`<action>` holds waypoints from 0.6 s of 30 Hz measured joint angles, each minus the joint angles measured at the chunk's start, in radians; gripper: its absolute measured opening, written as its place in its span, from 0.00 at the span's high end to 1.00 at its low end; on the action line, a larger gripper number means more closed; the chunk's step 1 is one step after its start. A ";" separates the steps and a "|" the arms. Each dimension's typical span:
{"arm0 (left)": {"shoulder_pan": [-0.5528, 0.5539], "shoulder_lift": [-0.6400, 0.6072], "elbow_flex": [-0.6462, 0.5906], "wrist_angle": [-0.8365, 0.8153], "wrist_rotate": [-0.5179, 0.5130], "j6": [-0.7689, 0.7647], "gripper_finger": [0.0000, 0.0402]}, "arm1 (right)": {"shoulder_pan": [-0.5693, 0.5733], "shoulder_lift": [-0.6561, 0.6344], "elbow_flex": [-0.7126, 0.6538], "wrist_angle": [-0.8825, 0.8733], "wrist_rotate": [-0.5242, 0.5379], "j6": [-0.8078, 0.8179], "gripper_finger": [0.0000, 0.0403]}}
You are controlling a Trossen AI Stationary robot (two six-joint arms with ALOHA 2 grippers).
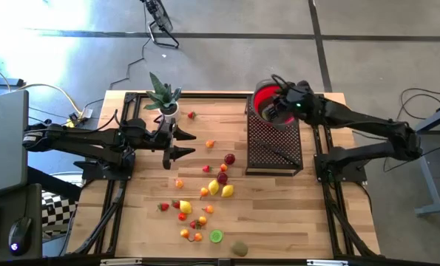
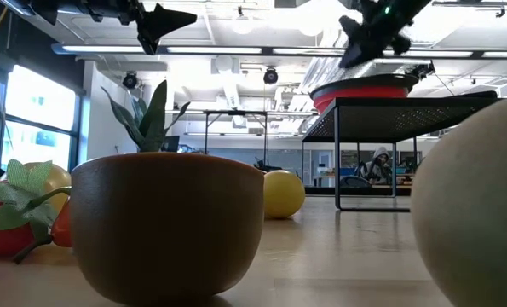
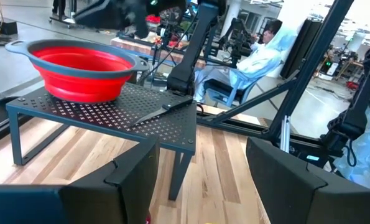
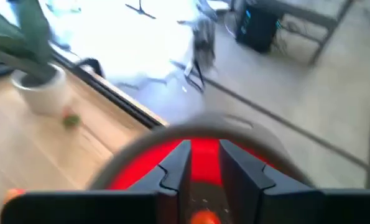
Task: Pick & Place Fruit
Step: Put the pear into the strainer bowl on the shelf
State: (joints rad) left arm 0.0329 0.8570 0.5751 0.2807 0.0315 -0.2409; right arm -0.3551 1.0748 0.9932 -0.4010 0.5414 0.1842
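Fruit: small toy pieces (image 1: 218, 188) scattered across the wooden counter (image 1: 279, 222). Right claw (image 4: 203, 180) hovers over the red collapsible bowl (image 1: 264, 100), barely parted above something orange; spread fully before lifting. Left claw (image 1: 188, 142) waits released.

Bowl (image 1: 266, 98) on rack (image 1: 273, 151), fruit (image 1: 218, 186) left.
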 joint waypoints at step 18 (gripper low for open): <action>0.000 0.000 0.000 0.000 0.001 0.000 0.41 | 0.288 -0.038 -0.090 0.229 -0.235 -0.084 0.98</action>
State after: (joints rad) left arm 0.0330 0.8570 0.5751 0.2810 0.0322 -0.2409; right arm -0.0674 1.0366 0.9028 -0.1722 0.3064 0.0998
